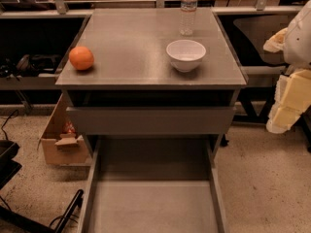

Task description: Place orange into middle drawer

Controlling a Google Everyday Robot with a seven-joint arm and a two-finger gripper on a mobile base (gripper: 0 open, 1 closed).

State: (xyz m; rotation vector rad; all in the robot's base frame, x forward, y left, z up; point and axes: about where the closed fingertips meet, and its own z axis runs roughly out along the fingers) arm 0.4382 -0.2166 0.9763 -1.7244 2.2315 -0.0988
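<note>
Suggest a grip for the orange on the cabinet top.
Likely from above, across the widest middle of the orange: it is round and sits alone near the left front corner of the cabinet top. The pincer is off to the right, touching nothing.

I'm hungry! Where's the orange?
In the camera view, the orange sits on the cabinet top, far left of the white bowl; the gripper hangs at the right edge.

Surface: grey cabinet top (136, 52), flat.
Orange (81, 58): on the top, at its left front corner.
White bowl (186, 55): upright, right of centre, near the front edge.
Water bottle (188, 9): upright, behind the bowl, apart from it.
Gripper (286, 108): off the top, beside the cabinet's right side, at the view's edge.
</note>
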